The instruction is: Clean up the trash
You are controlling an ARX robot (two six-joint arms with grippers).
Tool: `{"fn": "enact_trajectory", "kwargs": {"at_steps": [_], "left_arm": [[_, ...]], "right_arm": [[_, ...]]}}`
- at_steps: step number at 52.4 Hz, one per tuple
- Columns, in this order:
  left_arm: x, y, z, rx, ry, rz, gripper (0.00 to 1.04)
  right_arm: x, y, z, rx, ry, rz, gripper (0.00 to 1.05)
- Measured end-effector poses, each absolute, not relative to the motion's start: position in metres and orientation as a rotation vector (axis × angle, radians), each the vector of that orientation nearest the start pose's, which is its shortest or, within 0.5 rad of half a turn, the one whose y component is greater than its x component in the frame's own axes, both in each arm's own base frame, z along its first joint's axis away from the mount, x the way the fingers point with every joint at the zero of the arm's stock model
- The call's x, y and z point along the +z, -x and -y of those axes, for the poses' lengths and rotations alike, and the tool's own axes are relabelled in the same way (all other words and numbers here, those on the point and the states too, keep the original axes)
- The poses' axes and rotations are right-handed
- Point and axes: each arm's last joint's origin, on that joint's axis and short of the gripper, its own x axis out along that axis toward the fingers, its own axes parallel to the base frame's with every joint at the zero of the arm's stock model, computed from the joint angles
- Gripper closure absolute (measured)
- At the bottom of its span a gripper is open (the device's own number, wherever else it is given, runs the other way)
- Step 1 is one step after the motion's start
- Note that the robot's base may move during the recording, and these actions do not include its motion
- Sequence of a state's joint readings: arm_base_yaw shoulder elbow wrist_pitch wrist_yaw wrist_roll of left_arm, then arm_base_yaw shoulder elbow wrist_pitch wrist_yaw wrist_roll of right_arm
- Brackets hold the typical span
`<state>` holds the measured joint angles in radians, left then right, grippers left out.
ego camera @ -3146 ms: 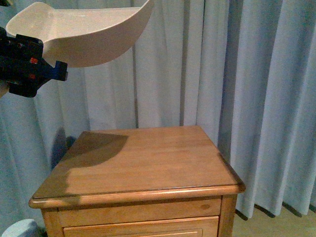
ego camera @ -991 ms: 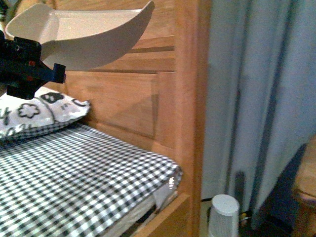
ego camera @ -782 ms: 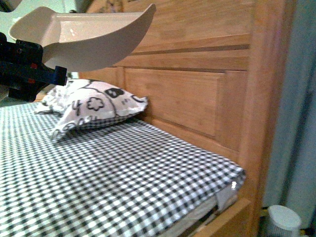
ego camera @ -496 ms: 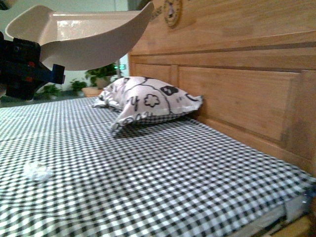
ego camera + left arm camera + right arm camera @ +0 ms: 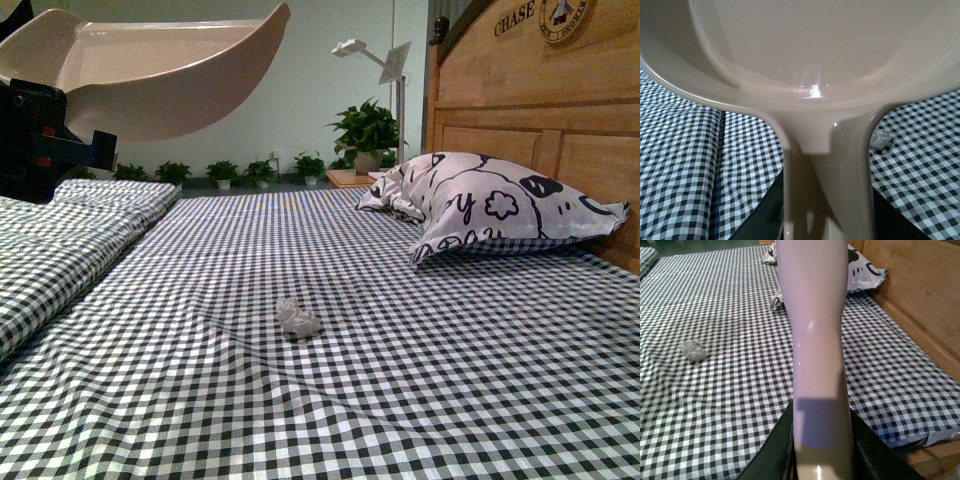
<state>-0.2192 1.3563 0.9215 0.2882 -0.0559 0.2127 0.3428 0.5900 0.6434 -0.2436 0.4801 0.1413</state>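
The trash (image 5: 298, 317), a small crumpled white paper wad, lies on the black-and-white checked bedsheet (image 5: 420, 380) near the middle of the front view. It also shows as the wad (image 5: 694, 350) in the right wrist view and peeks past the dustpan's handle as the wad (image 5: 881, 140) in the left wrist view. My left gripper (image 5: 42, 140) is shut on the beige dustpan (image 5: 160, 80), held high above the bed at upper left; its jaws flank the handle (image 5: 827, 200). My right gripper (image 5: 822, 455) is shut on the pale brush handle (image 5: 815, 315), out of the front view.
A black-and-white patterned pillow (image 5: 500, 205) leans against the wooden headboard (image 5: 540, 90) on the right. A folded checked blanket (image 5: 60, 230) lies at the left. Potted plants (image 5: 365, 130) and a lamp stand beyond the bed. The mattress edge (image 5: 920, 440) shows in the right wrist view.
The front view has swung left, from the nightstand and curtain past the headboard onto the bed. In the picture only, the pillow shifted rightward and the wad came to the middle. The dustpan stays held high.
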Motion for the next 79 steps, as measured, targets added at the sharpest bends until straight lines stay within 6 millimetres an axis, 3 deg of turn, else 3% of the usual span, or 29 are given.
{"fn": "enact_trajectory", "kwargs": {"at_steps": [19,24,29,39,52,58,73,79], "left_arm": [[0.298,-0.299,0.069,-0.2,-0.229,-0.129,0.81],[0.297,-0.298,0.065,-0.116,-0.222,-0.308,0.81],[0.295,-0.303,0.059,-0.138,-0.232,-0.346,0.81],[0.292,-0.321,0.043,-0.235,-0.372,-0.347,0.81],[0.256,-0.353,0.006,-0.306,-0.627,-0.455,0.81],[0.249,-0.369,-0.009,-0.315,-0.674,-0.476,0.81],[0.247,-0.384,-0.007,-0.458,-0.65,-0.446,0.81],[0.235,-0.392,-0.003,-0.5,-0.651,-0.465,0.81]], "right_arm": [[0.307,-0.129,-0.031,-0.164,-0.068,-0.154,0.84],[0.307,-0.129,-0.031,-0.164,-0.068,-0.154,0.84],[0.307,-0.129,-0.031,-0.165,-0.068,-0.154,0.84],[0.307,-0.129,-0.031,-0.165,-0.068,-0.154,0.84],[0.307,-0.129,-0.031,-0.165,-0.068,-0.154,0.84],[0.307,-0.129,-0.031,-0.165,-0.068,-0.154,0.84],[0.307,-0.129,-0.031,-0.165,-0.068,-0.154,0.84],[0.307,-0.129,-0.031,-0.165,-0.068,-0.154,0.84]]}}
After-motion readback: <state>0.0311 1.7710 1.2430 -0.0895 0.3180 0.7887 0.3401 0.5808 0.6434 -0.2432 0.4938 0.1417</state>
